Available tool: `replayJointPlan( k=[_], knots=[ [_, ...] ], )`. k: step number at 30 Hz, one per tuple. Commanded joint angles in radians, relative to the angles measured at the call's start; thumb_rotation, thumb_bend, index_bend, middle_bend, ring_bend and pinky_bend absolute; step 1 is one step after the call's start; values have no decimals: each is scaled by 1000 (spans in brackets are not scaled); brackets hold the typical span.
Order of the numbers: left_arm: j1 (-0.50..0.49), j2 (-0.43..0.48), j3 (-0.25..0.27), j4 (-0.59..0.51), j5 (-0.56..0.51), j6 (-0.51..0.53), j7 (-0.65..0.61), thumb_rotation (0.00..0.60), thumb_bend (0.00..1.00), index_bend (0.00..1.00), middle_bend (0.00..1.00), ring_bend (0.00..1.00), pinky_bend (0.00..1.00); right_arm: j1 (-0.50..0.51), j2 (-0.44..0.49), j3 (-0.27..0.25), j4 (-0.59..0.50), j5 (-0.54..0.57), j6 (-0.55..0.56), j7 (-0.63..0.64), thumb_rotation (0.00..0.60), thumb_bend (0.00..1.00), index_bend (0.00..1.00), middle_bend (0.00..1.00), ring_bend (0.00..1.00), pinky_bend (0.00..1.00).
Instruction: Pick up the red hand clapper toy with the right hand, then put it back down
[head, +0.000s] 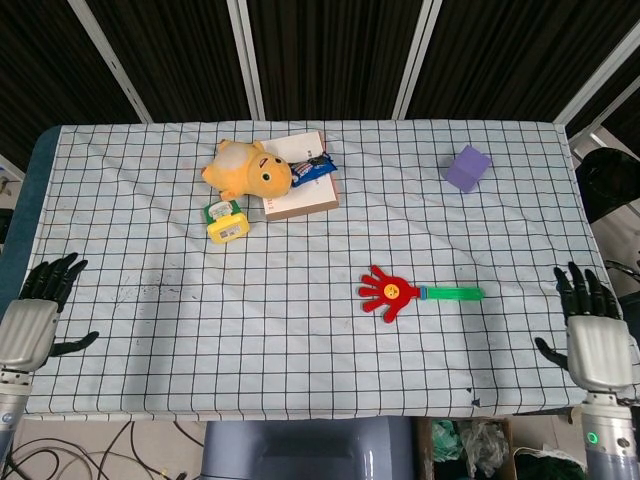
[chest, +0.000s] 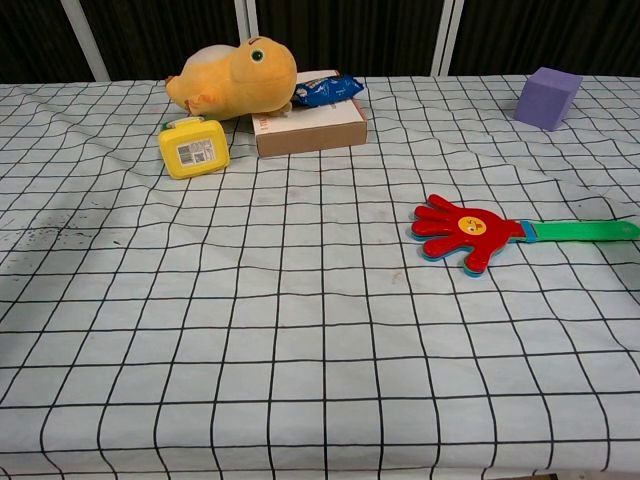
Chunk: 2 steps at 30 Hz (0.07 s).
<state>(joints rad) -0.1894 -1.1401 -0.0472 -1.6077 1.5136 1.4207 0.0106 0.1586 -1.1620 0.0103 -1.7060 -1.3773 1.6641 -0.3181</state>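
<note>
Head view: the clapper (head: 403, 294) lies flat on the checked cloth (head: 300, 350), right of the table's middle, its red palm pointing left and its green handle (head: 452, 294) running right. Nothing touches it. The right hand (head: 595, 335) sits at the table's right edge near the front corner, well apart from the handle's tip, fingers spread and pointing away from the robot, holding nothing. The left hand (head: 35, 320) is at the left edge near the front, fingers likewise apart and empty, thumb out toward the table's middle. Toward the far left part of the cloth an orange plush (head: 247, 169) lies against a flat box (head: 300, 185), with a blue packet (head: 315, 166) on the box just beside the plush's head. A small yellow item (head: 227, 222) sits just in front of the plush. A purple cube (head: 467, 167) stands alone toward the far right, well apart from everything else.

Chest view: neither hand shows. The clapper (chest: 465, 229) rests on the cloth (chest: 250, 330) at mid-right, several coloured palms stacked under the red one, a small yellow face on top; the handle (chest: 580, 231) reaches nearly to the frame's right side. The plush (chest: 235, 78) leans on the box (chest: 310, 125) at the far side, the packet (chest: 325, 90) on the box top, the yellow item (chest: 193, 148) in front and to the left. The cube (chest: 547, 97) is at far right.
</note>
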Motion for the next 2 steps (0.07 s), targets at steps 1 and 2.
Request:
replayJointPlan(
  k=[1,2],
  knots=[
    [2,-9,1,9,2,5,14,600,0,0,0,0,0,-47,20,-27,31,-33,34,44,600,45,0,0,0,136],
    [2,-12,1,11,3,5,20,600,0,0,0,0,0,-54,18,-26,39,-35,36,66,600,45,0,0,0,136]
  ],
)
